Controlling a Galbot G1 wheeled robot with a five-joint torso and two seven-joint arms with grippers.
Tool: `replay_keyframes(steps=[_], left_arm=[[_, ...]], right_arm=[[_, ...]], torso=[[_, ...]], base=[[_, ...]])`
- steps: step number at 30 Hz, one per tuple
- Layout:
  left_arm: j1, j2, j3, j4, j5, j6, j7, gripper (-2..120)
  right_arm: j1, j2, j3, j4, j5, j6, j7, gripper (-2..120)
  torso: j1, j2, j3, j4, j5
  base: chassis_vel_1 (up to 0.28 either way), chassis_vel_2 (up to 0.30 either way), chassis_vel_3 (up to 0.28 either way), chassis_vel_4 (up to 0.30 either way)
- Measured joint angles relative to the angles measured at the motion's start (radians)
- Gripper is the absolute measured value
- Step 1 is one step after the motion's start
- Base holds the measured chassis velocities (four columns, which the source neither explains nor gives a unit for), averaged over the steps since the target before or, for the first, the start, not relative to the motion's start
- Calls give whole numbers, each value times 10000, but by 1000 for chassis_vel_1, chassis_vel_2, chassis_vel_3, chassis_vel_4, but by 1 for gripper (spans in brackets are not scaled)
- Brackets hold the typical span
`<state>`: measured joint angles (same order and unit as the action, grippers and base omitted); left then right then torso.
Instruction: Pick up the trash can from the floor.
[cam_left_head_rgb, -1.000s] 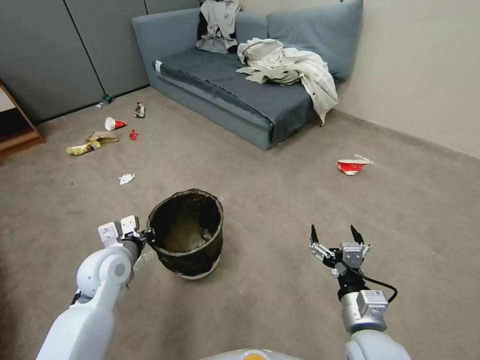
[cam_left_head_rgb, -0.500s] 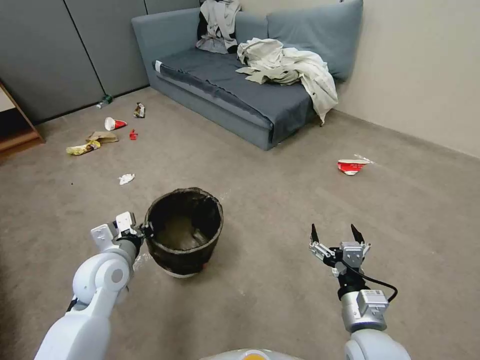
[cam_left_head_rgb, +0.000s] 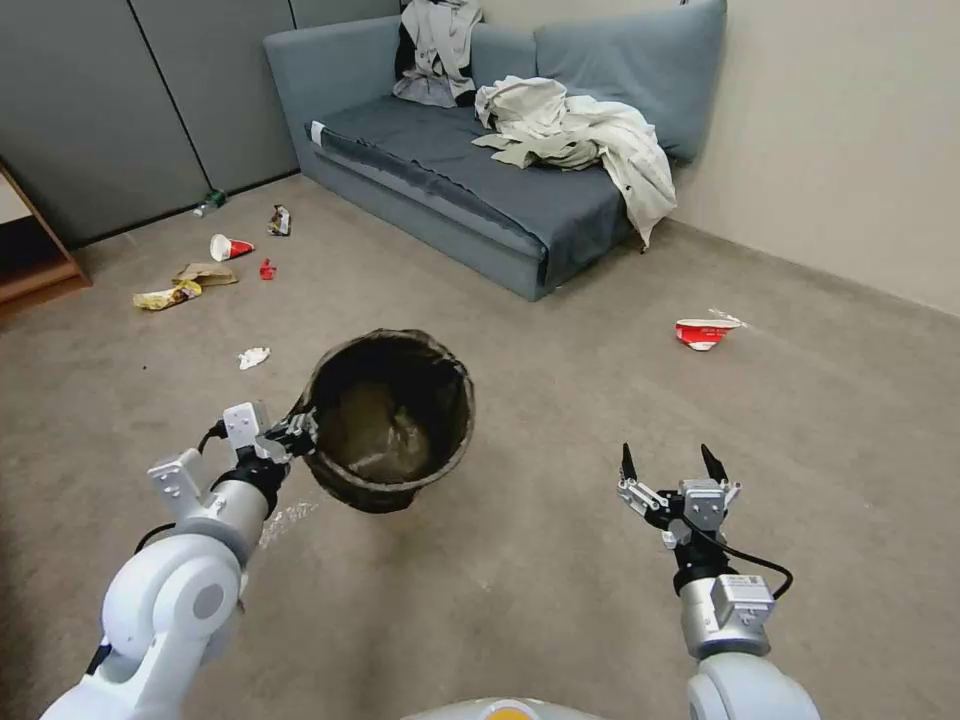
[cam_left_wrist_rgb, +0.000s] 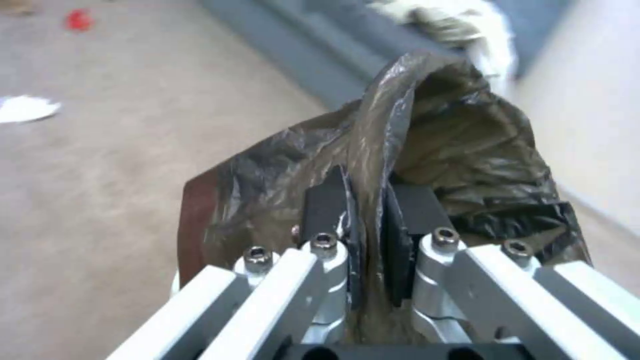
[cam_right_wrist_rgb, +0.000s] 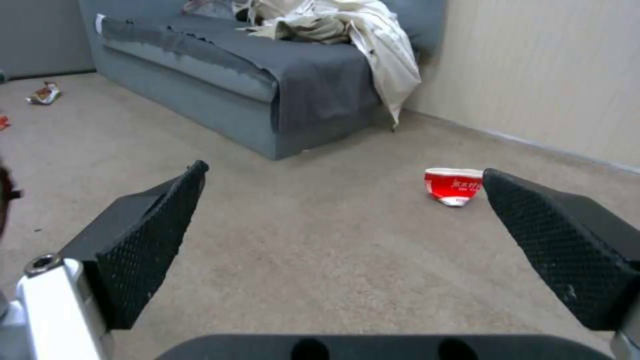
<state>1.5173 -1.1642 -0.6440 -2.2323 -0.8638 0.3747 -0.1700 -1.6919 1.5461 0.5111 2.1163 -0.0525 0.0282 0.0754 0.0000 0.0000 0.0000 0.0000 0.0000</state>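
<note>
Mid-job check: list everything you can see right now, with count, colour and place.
trash can: 1, dark brown liner, held off the floor, tilted
floor: 1, beige-grey carpet
sofa: 1, grey-blue, by the far wall
clothes: pile, off-white, on the sofa
paper cups: 2, red-and-white, one far right, one far left
litter: several scraps, mixed, far left floor
left gripper: clamped on the can's rim
right gripper: open, above the floor, right side

Glossy crinkled plastic wraps the trash can (cam_left_head_rgb: 392, 425); the floor (cam_left_head_rgb: 560, 560) is matt short-pile carpet.
</note>
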Motion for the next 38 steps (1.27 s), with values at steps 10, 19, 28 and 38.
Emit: replay_keyframes(steps=[10, 19, 28, 38], left_arm=[[854, -19, -240, 577, 368, -1664, 2762, 6], [958, -82, -185, 568, 388, -1693, 2848, 6], [1007, -169, -172, 571, 388, -1725, 2817, 6], [1092, -201, -178, 539, 390, -1745, 2791, 6]], right_arm=[[4, -24, 49, 7, 9, 8, 76, 100], [37, 19, 47, 11, 12, 7, 85, 100], [37, 14, 47, 28, 12, 2, 87, 100], [33, 10, 30, 41, 13, -1, 88, 100]], torso=[[0, 0, 0, 1, 0], [0, 0, 0, 0, 0], [-1, 0, 0, 0, 1], [-1, 0, 0, 0, 0]], base=[[0, 0, 0, 0], [0, 0, 0, 0], [0, 0, 0, 0], [0, 0, 0, 0]])
